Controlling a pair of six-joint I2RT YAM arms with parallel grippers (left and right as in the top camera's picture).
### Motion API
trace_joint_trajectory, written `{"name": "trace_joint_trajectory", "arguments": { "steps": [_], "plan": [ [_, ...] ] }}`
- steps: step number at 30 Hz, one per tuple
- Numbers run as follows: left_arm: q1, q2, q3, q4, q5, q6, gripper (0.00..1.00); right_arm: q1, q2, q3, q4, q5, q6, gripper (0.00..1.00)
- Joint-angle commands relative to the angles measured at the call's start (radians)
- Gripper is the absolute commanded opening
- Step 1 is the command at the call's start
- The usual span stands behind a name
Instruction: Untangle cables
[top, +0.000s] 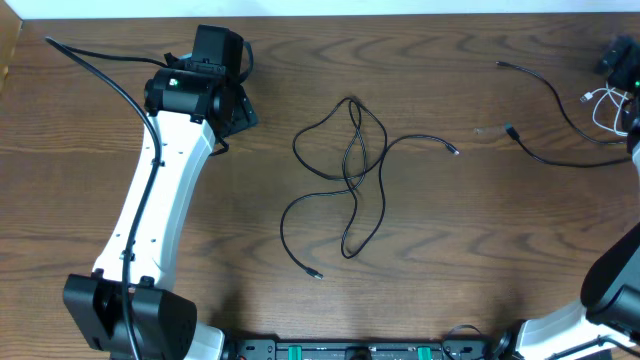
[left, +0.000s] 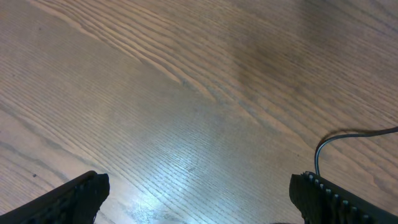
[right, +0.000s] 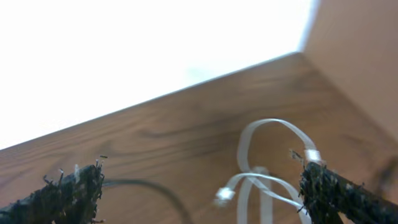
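Lying in loose, crossed loops at the middle of the wooden tabletop, one black cable has no tool on it. Left tool, at the far left of the tabletop and well apart from that tangle, has its fingers spread wide over bare wood, holding and touching nothing. Right tool, at the far right corner, is likewise wide open; a coiled white cable lies on the wood by it, not gripped, and whether a finger brushes it cannot be told. A second black cable curves across the right side of the tabletop, from a plug end toward the white coil, well apart from the central tangle
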Motion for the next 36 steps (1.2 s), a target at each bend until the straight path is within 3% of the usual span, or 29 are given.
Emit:
{"name": "trace_joint_trajectory", "arguments": {
  "steps": [1,8,16,19,21,24,30,36],
  "plan": [
    [0.003,-0.004,-0.002,-0.003,-0.013,0.005,0.98,0.058,-0.016,0.012,-0.035,-0.188,-0.013,0.99],
    [0.003,-0.004,-0.002,-0.003,-0.013,0.005,0.98,0.23,-0.014,0.011,-0.201,-0.254,-0.017,0.99],
    [0.003,-0.004,-0.002,-0.003,-0.013,0.005,0.98,0.523,-0.014,0.011,-0.409,-0.254,-0.016,0.99],
    [0.003,-0.004,-0.002,-0.003,-0.013,0.005,0.98,0.625,-0.014,0.005,-0.472,-0.253,-0.016,0.97],
    [0.003,-0.004,-0.002,-0.003,-0.013,0.005,0.98,0.683,-0.014,-0.004,-0.476,-0.242,-0.016,0.83],
    [0.003,-0.004,-0.002,-0.003,-0.013,0.005,0.98,0.77,-0.014,-0.028,-0.475,-0.15,-0.006,0.85],
    [0.003,-0.004,-0.002,-0.003,-0.013,0.005,0.98,0.895,0.002,-0.075,-0.418,0.103,0.153,0.99],
    [0.003,-0.004,-0.002,-0.003,-0.013,0.005,0.98,0.951,0.13,-0.081,-0.362,0.105,0.37,0.97]
  ]
}}
